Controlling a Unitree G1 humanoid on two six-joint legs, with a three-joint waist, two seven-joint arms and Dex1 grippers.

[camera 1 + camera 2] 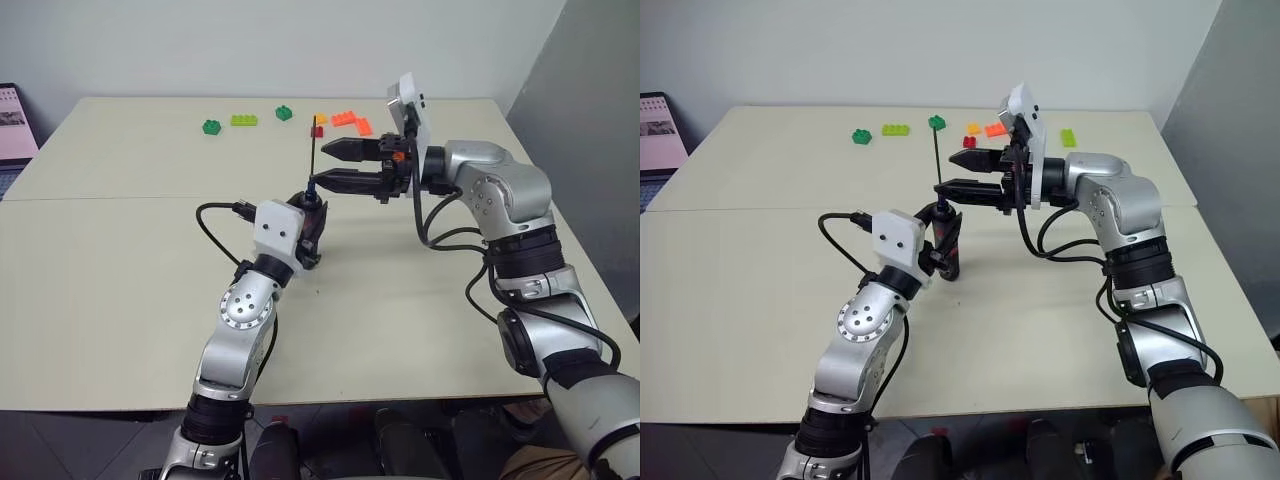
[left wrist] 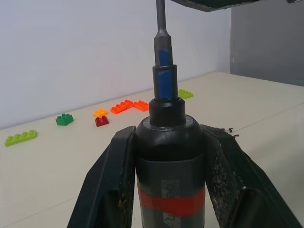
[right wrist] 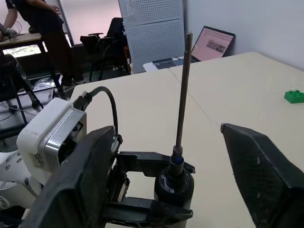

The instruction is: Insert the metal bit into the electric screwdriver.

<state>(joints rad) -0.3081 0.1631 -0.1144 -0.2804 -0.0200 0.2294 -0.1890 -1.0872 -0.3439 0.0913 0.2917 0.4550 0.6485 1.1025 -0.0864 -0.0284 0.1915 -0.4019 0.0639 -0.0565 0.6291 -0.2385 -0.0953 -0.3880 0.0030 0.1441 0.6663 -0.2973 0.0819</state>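
Note:
My left gripper (image 1: 310,225) is shut on the electric screwdriver (image 2: 168,156), a dark body with a red band, and holds it upright above the table. The thin metal bit (image 1: 312,150) stands straight up out of the screwdriver's narrow tip, its blue-marked base seated in the collar (image 2: 164,80). My right gripper (image 1: 320,165) reaches in from the right, level and pointing left, and is open. In the right wrist view the metal bit (image 3: 183,90) rises in the gap between the right fingers (image 3: 90,166) and touches neither of them.
Small toy bricks lie along the table's far side: green (image 1: 211,126), lime (image 1: 244,120), green (image 1: 284,113), red (image 1: 317,130) and orange (image 1: 350,119). A laptop (image 1: 15,125) sits past the left edge. A person (image 3: 28,14) and chairs are far behind.

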